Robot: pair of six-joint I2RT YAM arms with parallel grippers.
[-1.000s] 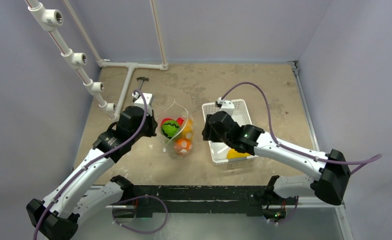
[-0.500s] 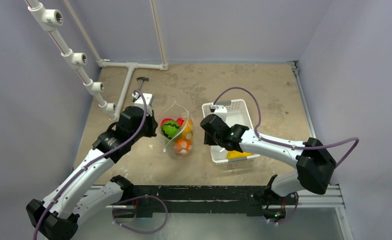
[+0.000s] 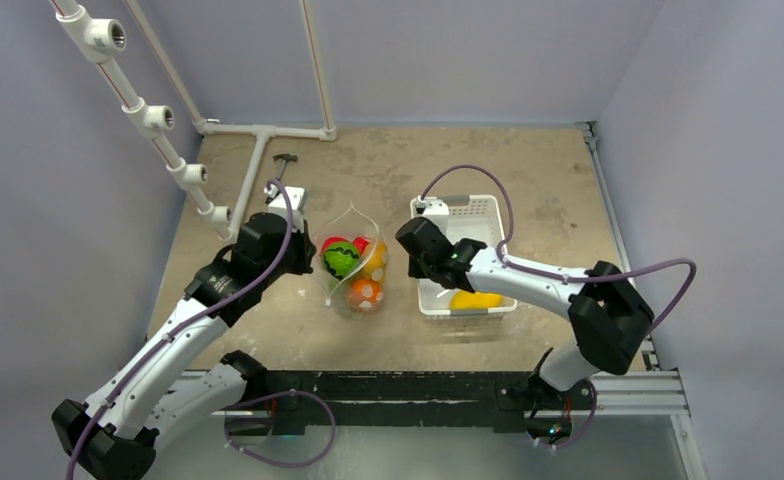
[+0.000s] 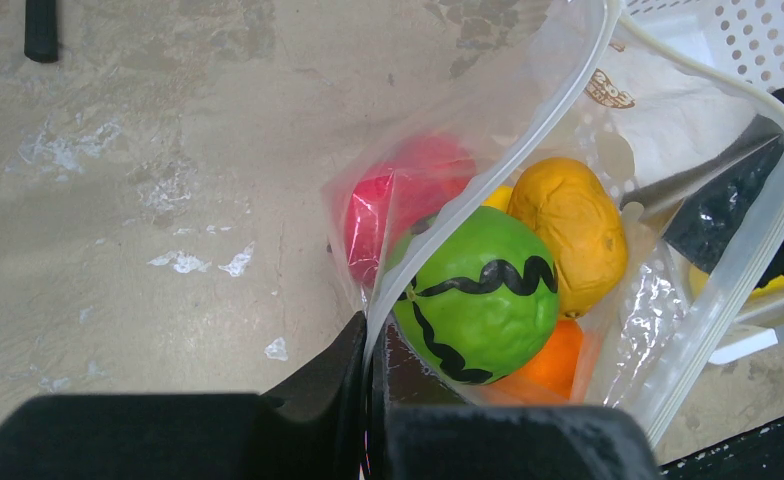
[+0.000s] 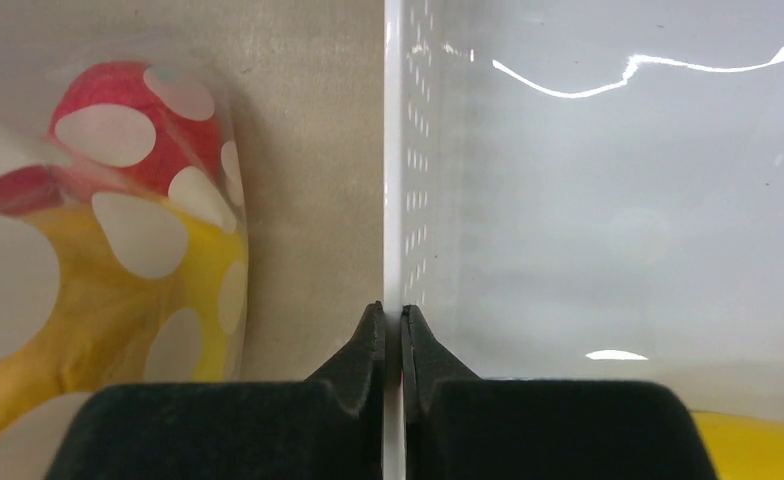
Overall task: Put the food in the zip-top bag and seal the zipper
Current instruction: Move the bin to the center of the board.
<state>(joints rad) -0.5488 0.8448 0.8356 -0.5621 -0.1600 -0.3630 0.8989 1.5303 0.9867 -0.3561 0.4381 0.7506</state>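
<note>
The zip-top bag [image 3: 348, 222] stands open mid-table, holding the food: a green fruit [image 4: 478, 292], a yellow-orange one [image 4: 568, 230], a red one [image 4: 408, 195] and an orange one [image 4: 553, 360]. My left gripper [image 4: 373, 345] is shut on the zipper [image 4: 488, 170] at the bag's left mouth edge. My right gripper [image 5: 393, 315] is shut on the left wall [image 5: 393, 150] of the white basket [image 3: 478, 215], just right of the bag [image 5: 118, 230]. A yellow piece of food [image 3: 475, 299] lies in the basket's near end.
White pipes [image 3: 173, 150] run along the left and back of the table. A small black tool [image 3: 285, 158] lies behind the bag. Purple walls close in the left, back and right sides.
My right gripper has closed from open onto the basket's left wall, and its elbow has swung in to the left. The left gripper and the bag have not moved.
</note>
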